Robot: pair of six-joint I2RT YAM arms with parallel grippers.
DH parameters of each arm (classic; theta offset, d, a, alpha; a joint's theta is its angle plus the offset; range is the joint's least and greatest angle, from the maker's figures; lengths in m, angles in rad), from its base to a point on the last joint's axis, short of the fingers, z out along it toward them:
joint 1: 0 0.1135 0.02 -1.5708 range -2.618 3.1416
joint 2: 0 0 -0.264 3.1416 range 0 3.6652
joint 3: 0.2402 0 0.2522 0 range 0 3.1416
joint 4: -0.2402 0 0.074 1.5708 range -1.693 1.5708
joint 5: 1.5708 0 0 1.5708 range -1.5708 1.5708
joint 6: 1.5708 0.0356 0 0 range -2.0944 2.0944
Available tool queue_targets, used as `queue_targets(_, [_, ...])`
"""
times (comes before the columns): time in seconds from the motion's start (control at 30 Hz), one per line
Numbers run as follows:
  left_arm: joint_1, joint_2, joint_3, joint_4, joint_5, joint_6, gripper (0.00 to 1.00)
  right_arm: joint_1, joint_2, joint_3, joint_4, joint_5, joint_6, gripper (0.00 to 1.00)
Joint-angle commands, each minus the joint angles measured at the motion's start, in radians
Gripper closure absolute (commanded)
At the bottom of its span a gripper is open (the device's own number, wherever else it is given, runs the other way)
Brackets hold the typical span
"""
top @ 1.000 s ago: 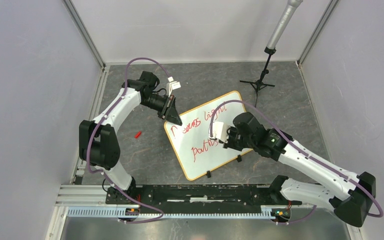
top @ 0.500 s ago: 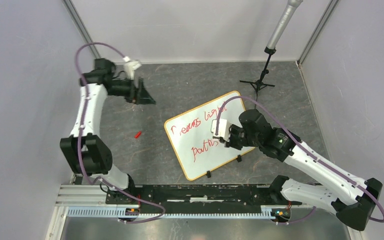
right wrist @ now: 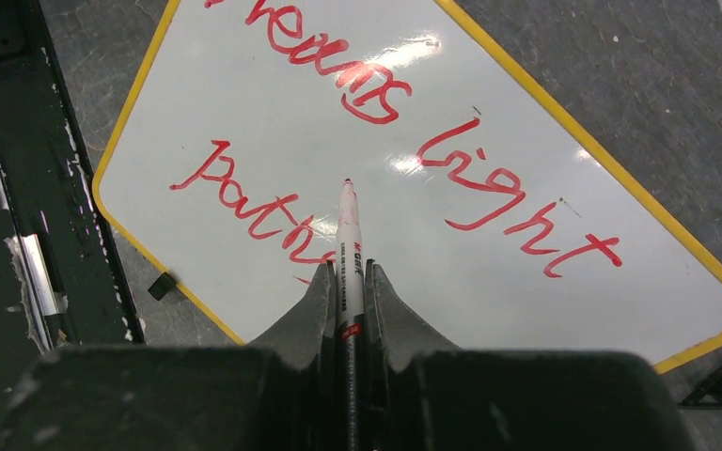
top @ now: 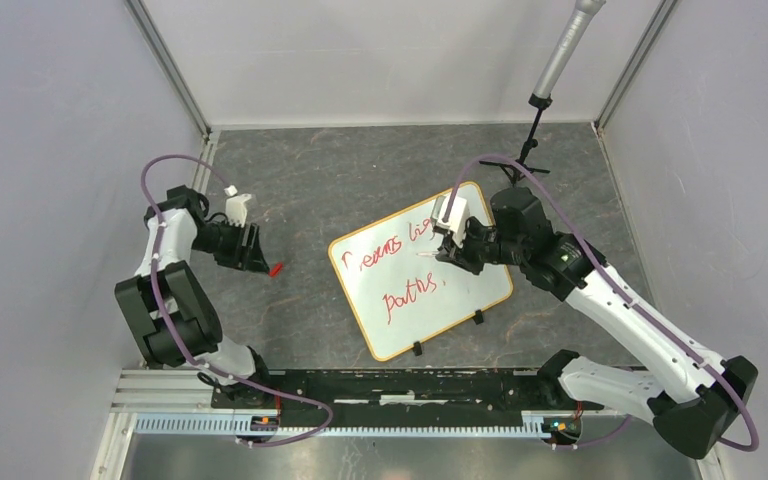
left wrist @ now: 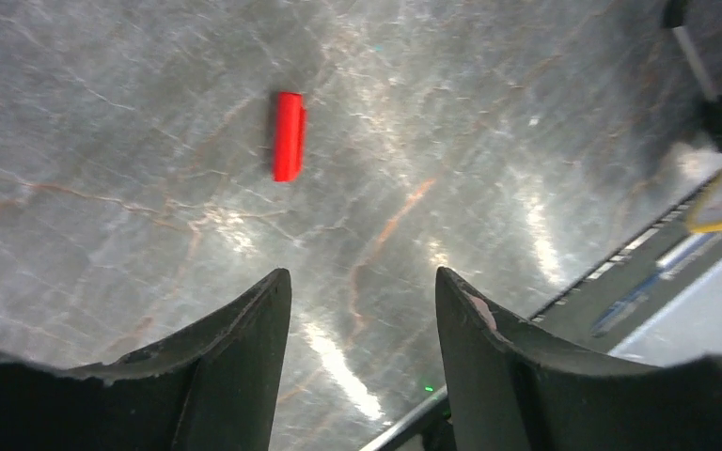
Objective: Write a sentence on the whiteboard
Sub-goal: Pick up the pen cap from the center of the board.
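**Mia:** Why does the right gripper (right wrist: 348,277) squeeze the thin red marker pen (right wrist: 348,225)?

**Ben:** To write. Its tip points at the flat white whiteboard with the yellow rim (top: 440,322), between the two lines of the red handwritten sentence (top: 405,300).

**Mia:** And the left gripper (left wrist: 362,291)?

**Ben:** Wide open and holding nothing. It is left of the whiteboard, by the small red pen cap (left wrist: 288,136). I see no boxes.

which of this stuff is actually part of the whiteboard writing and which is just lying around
Part of the job: whiteboard; red sentence on it; marker, clamped in the right gripper; small red piece, the marker's cap, on the table ahead of the open left gripper.
Lying about: tripod stand at the back.
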Motion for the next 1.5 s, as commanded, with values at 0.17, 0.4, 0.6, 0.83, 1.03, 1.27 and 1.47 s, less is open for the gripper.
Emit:
queue_targets(0.17, [-0.095, 0.026, -0.102, 0.305, -0.169, 0.069, 0.4, -0.063, 0.045, 0.117, 0.01, -0.06, 0.032, 1.0])
queue_targets(0.4, [-0.143, 0.072, -0.147, 0.356, -0.202, 0.071, 0.45, -0.085, 0.07, 0.152, -0.005, -0.067, 0.035, 1.0])
queue_targets(0.6, [-0.198, 0.091, -0.194, 0.421, -0.261, 0.062, 0.51, -0.095, 0.08, 0.166, -0.007, -0.078, 0.041, 1.0])
queue_targets(0.83, [-0.275, 0.102, -0.263, 0.513, -0.351, 0.055, 0.57, -0.102, 0.092, 0.188, 0.014, -0.021, 0.077, 1.0])
queue_targets(1.03, [-0.355, 0.114, -0.294, 0.553, -0.407, 0.035, 0.68, -0.105, 0.113, 0.225, 0.015, -0.008, 0.08, 1.0])
queue_targets(1.27, [-0.356, 0.054, -0.218, 0.411, -0.302, -0.031, 0.97, -0.106, 0.104, 0.213, 0.035, 0.005, 0.089, 1.0])
queue_targets(1.47, [-0.356, -0.109, -0.046, 0.222, -0.169, -0.069, 0.98, -0.106, 0.11, 0.211, 0.045, -0.032, 0.11, 1.0])
